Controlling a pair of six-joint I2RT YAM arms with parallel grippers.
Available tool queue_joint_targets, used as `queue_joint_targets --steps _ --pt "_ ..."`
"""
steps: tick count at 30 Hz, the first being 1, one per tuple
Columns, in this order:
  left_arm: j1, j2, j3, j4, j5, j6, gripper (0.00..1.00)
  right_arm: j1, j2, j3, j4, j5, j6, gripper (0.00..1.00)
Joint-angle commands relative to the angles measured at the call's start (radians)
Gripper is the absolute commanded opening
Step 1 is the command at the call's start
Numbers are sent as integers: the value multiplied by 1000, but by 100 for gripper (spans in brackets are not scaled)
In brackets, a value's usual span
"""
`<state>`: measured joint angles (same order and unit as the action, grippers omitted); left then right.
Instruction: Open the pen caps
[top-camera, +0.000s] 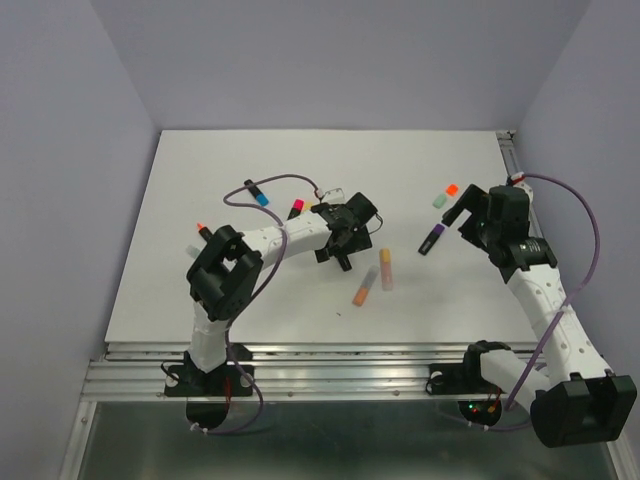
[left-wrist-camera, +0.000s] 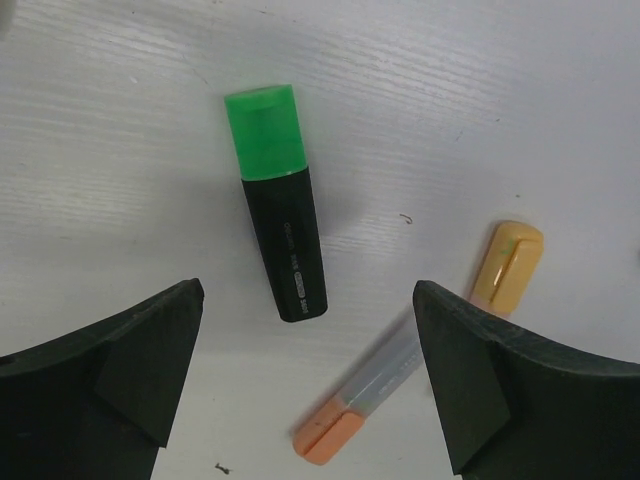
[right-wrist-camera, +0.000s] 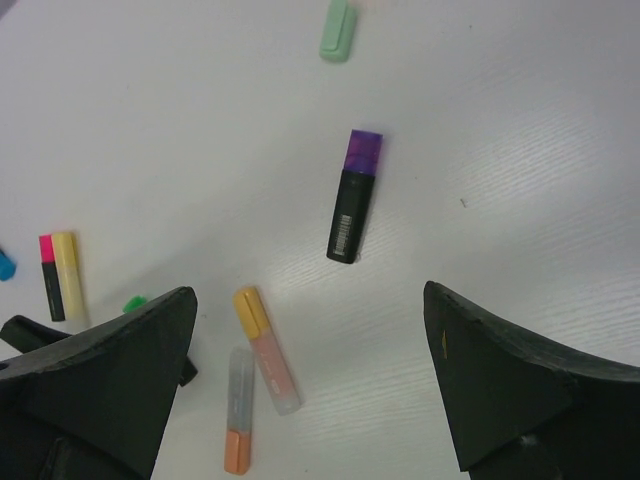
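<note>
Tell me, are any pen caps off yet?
Two, it seems: an orange cap and a mint-green cap lie loose at the right. The green cap and purple cap are on their pens. Nothing is in hand: the left end effector and right end effector hang open and empty above them. Those caps remain to pull.

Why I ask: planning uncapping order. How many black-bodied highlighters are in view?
5: green-capped one below the left hand, purple-capped near the right hand, pink-capped and blue-capped at back left, orange-tipped one at far left. Another may hide behind the left arm.
</note>
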<state>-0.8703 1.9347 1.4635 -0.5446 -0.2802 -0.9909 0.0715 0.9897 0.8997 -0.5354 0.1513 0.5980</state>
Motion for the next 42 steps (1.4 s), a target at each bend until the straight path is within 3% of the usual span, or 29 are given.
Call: queue_joint_targets --steps 1,12,18,21,22,24,28,31,35,42 --pt "-1 53 70 -51 -25 -11 96 -6 -8 -21 -1 31 -14 100" --pt "13 156 135 -132 -51 -34 77 -6 -34 -73 29 30 -9 100" --pt "13 167 113 -118 -30 -29 59 -4 -33 -73 20 82 5 100" --pt "13 173 93 -103 -10 -12 44 -6 -37 -74 18 96 9 100" --pt "11 175 89 -103 -8 -11 34 -6 -42 -74 18 99 9 100" --pt "11 178 83 -100 -5 1 32 -4 -43 -77 23 106 11 100" --pt "11 164 52 -88 -4 20 5 -6 -48 -79 26 108 11 100" --pt "10 133 23 -63 -8 56 0 -6 -51 -82 41 68 -7 100" --pt "-7 3 -78 49 -59 129 0 -4 -57 -96 92 -105 -49 100" --pt "-65 -398 -386 417 -80 291 0 -4 -31 -151 305 -699 -31 100"
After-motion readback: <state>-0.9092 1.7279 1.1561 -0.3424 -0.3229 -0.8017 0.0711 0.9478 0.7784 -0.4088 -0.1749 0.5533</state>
